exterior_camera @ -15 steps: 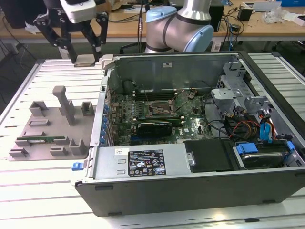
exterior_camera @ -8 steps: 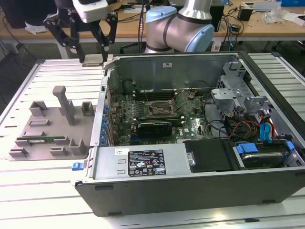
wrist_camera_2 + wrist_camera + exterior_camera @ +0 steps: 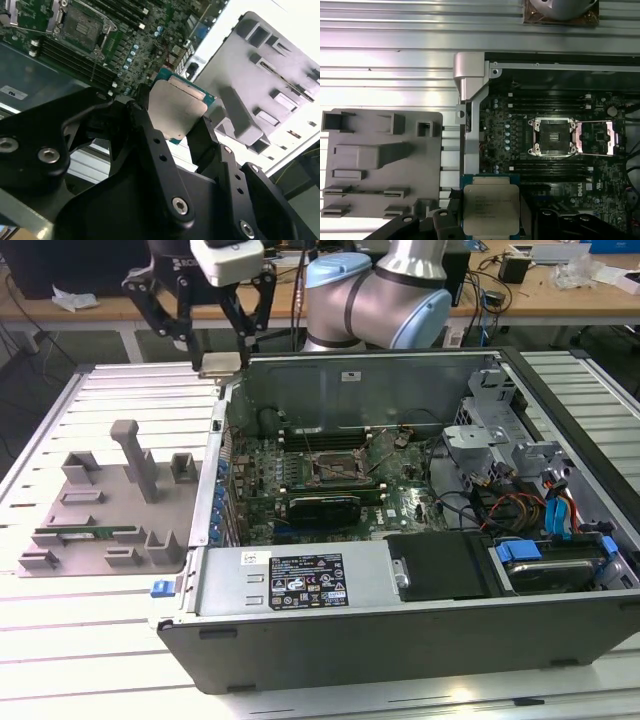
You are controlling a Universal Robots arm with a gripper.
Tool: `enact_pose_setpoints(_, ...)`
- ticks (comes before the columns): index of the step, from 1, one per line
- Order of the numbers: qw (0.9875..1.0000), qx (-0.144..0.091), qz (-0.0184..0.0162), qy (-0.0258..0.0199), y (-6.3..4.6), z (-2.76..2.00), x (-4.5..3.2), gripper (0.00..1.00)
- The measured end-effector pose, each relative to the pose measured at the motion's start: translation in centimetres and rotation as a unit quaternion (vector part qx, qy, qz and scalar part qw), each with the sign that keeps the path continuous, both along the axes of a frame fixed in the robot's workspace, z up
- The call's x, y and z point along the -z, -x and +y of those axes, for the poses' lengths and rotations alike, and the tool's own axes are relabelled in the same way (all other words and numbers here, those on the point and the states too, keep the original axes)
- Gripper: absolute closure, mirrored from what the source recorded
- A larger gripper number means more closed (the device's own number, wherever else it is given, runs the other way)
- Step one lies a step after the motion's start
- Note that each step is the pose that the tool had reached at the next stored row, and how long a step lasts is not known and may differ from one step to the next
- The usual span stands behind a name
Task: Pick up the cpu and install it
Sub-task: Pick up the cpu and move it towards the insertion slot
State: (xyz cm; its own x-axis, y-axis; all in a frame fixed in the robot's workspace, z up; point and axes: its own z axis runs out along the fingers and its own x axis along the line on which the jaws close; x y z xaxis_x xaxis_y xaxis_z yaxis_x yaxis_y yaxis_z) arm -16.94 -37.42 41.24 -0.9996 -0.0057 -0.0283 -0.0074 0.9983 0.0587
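The hand [image 3: 220, 352] was closed on the cpu [image 3: 175, 112], one finger on each of two opposite edges. The silvery lid was uncovered and a thin green border showed around it. In the exterior view the chip hung in the air, well above the surface [image 3: 90, 640], over the corner of the computer case [image 3: 350, 635] that lay toward the surface's back edge and on the exterior view's left. It touched nothing but the fingers.

The grey holder tray [image 3: 110, 505] lay on the surface just beside the case wall, nearer the surface's edge on the exterior view's left. A long green memory stick [image 3: 85, 533] lay in one of its slots.

With the chip gripped and airborne, the pick-up looked complete and the step in hand appeared to be the carry toward the board. The black-framed socket [image 3: 554, 136] sat inside the case between rows of memory slots, well apart from the chip. Its metal cover plate [image 3: 597, 140] seemed swung aside, leaving the socket bed exposed.

Seating would likely call for care: the chip level, square to the socket frame, correctly oriented and lowered straight down. A tilt or a sideways slide could harm the contacts underneath.
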Motion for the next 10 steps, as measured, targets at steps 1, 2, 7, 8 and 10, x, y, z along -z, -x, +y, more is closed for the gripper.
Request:
enact_pose_setpoints(1, 1.0000, 0.000, 0.0000, 0.0000, -0.5, 0.00, 0.00, 0.45)
enact_pose_setpoints(2, 1.0000, 0.000, 0.0000, 0.0000, -0.8, 0.00, 0.00, 0.45)
enact_pose_setpoints(7, 1.0000, 0.000, 0.0000, 0.0000, -2.9, 0.01, 0.00, 0.45)
enact_pose_setpoints(8, 1.0000, 0.000, 0.0000, 0.0000, -3.3, 0.01, 0.00, 0.45)
enact_pose_setpoints(10, 1.0000, 0.000, 0.0000, 0.0000, -4.4, 0.01, 0.00, 0.45)
